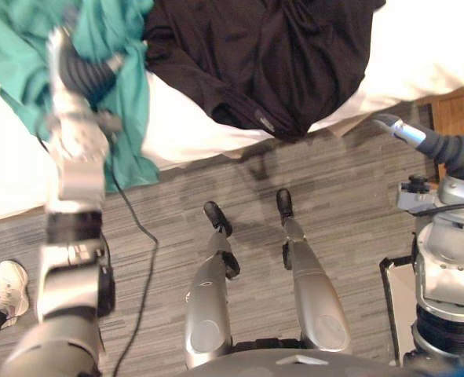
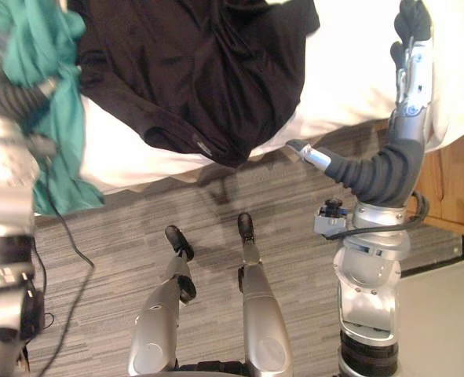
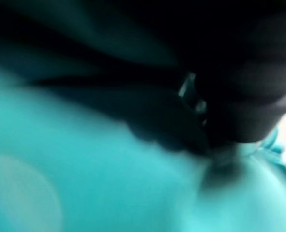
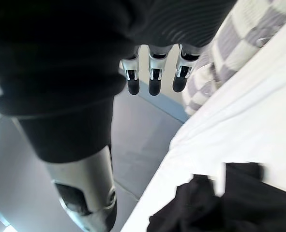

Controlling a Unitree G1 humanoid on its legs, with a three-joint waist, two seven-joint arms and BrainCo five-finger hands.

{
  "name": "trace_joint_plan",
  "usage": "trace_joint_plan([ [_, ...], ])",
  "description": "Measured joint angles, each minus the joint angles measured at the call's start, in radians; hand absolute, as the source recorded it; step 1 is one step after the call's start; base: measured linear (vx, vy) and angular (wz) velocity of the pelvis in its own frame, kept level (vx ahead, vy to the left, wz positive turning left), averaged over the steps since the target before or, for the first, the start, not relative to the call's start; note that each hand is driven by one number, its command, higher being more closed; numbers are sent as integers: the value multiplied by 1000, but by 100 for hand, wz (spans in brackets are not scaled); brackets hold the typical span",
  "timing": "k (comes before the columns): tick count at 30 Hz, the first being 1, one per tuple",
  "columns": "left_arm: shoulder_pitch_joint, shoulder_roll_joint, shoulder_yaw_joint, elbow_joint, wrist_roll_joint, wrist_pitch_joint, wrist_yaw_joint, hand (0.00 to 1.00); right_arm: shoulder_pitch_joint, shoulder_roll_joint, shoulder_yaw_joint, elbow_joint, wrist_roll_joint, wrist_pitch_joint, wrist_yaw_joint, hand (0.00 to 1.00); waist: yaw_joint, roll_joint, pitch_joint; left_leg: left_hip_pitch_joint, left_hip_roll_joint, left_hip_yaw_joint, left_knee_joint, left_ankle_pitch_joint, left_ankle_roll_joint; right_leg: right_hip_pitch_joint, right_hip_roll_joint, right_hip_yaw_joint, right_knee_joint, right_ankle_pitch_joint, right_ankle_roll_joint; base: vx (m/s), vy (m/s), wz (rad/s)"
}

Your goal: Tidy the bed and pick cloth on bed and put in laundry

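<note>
- The bed (image 1: 420, 47), under a white sheet, runs across the far side of the head views, with its edge towards the grey plank floor (image 1: 334, 181).
- The black cloth (image 1: 263, 55) is spread in loose folds over the middle of the bed. One lobe hangs over the edge.
- The teal cloth (image 1: 133, 94) lies on the bed's left part, just beside the black one, and a tail of it also droops towards the floor.
- The left hand (image 1: 82, 75) reaches into the teal cloth. Its wrist view is pressed against teal fabric, so I cannot tell whether it has closed on anything.
- The right hand (image 2: 412, 23) is raised over the bed's right side, well apart from both cloths. Its fingers (image 4: 154, 79) are relaxed and hold nothing.
- A person's white shoe (image 1: 4, 283) stands on the floor at the left.
- Both garments look light, limp and soft, so they will likely sag and trail when lifted. A bunched fold near the middle should be the better hold, since an edge would leave more dangling.
</note>
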Motion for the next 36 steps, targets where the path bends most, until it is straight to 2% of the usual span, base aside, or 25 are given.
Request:
trace_joint_plan([
  [1,39,-28,-4,-14,-35,-17,-10,100,-1,-9,1,0,0,-1,0,0,5,0,0,8,0,-5,-1,-1,-1,10,-1,-6,1,-6,-5,-1,-15,24],
  [3,186,-137,-39,-73,-129,-64,-50,100,-35,-32,19,18,-1,-4,2,0,27,2,-4,27,1,-25,1,-1,-2,36,-2,-30,11,-22,-12,-10,-19,24],
  [4,220,-157,-52,-77,-147,-70,-63,100,-49,-37,28,30,-2,-6,2,0,35,3,-4,33,1,-27,2,-1,-2,43,-3,-33,14,-25,-13,-23,-19,20],
  [6,372,-221,-117,-56,-205,-56,-111,100,-122,-69,85,124,-31,-7,10,0,40,11,-26,48,-4,-55,2,0,-3,66,-13,-68,29,-47,-16,-17,-9,29],
  [8,468,-251,-159,-29,-223,-38,-139,100,-160,-94,103,185,-61,-6,17,0,42,12,-44,48,-8,-75,3,5,-3,68,-17,-83,45,-60,-17,-3,-2,32],
  [10,610,-286,-195,-27,-274,-10,-173,100,-239,-163,125,308,-101,-1,28,0,51,11,-46,55,-13,-113,-3,21,-6,80,-23,-117,70,-75,-21,-26,-14,41],
  [14,762,-295,-236,-34,-450,-11,-218,100,-392,-295,185,549,-148,23,42,0,71,24,-53,52,-25,-194,-35,66,-18,91,-31,-173,87,-93,-29,-83,-7,49],
  [16,828,-289,-275,-33,-552,-12,-248,100,-482,-345,233,696,-169,29,43,0,95,28,-52,44,-29,-218,-35,68,-17,83,-36,-188,106,-107,-29,-103,6,31],
  [18,873,-286,-316,-32,-635,-12,-281,100,-559,-401,285,834,-171,46,44,0,98,51,-52,23,-38,-252,-35,57,-24,81,-46,-217,109,-108,-24,-98,36,43],
  [20,887,-284,-356,-32,-673,-12,-294,100,-629,-457,331,936,-179,56,44,0,107,68,-52,-3,-41,-271,-36,56,-21,67,-54,-225,101,-96,-15,-83,53,31],
  [22,892,-282,-378,-32,-683,-13,-308,100,-696,-506,369,1025,-199,56,45,0,118,81,-51,-31,-49,-276,-36,66,-17,45,-61,-226,96,-83,-7,-49,67,12],
  [26,890,-275,-393,-34,-711,-19,-322,100,-803,-597,431,1192,-207,65,45,0,118,104,-51,-97,-69,-278,-36,100,11,-10,-80,-226,83,-62,6,2,68,8],
  [28,889,-272,-394,-38,-717,-33,-319,100,-838,-639,440,1220,-205,62,45,0,119,115,-48,-128,-77,-264,-36,102,14,-43,-85,-220,82,-57,13,12,25,1],
  [31,889,-265,-394,-73,-721,-39,-308,100,-879,-671,446,1219,-197,54,42,0,124,117,-48,-170,-75,-249,-36,102,14,-92,-85,-206,82,-49,13,-6,9,-11],
  [35,877,-258,-394,-117,-722,-55,-285,100,-911,-728,447,1237,-187,41,39,0,145,118,-48,-235,-66,-211,-36,99,9,-174,-81,-188,83,-32,8,-7,-10,-21],
  [36,868,-260,-393,-117,-722,-55,-279,100,-931,-728,457,1255,-186,33,38,100,145,118,-48,-246,-64,-204,-36,99,9,-192,-79,-183,86,-30,7,1,-22,-13],
])
